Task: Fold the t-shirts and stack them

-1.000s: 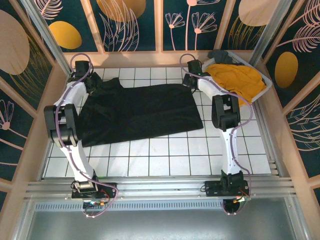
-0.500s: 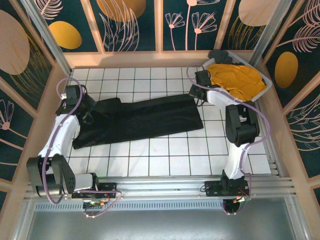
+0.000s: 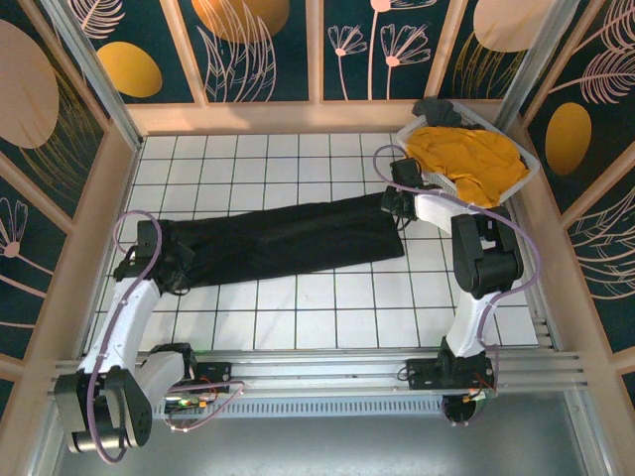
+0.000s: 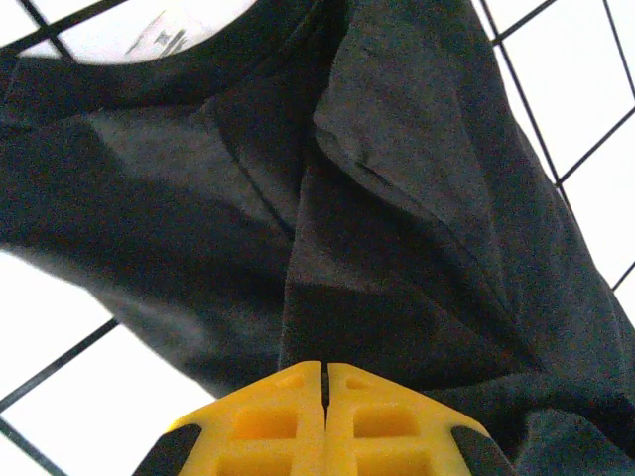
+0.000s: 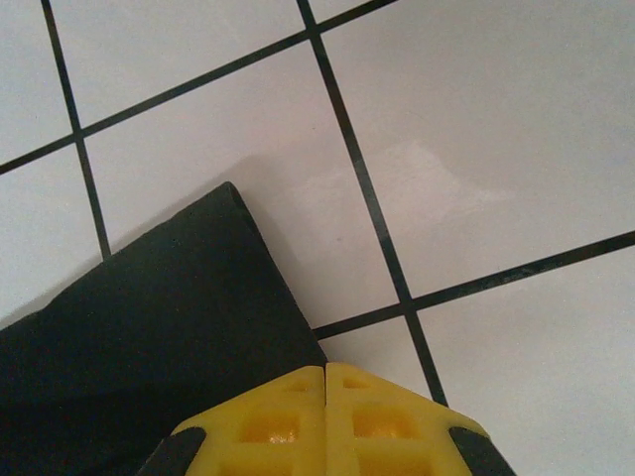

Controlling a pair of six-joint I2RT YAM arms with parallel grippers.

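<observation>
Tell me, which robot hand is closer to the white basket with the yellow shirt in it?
Right. The right gripper pinches the black t-shirt's end just left of the white basket. The left gripper holds the shirt's other end, far off on the opposite side.

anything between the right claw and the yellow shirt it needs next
The white basket's wall is in the way: the yellow shirt lies piled inside it, just beyond the right claw. That claw is also busy, shut on the right end of the black shirt, so it would likely have to let go first.
</observation>
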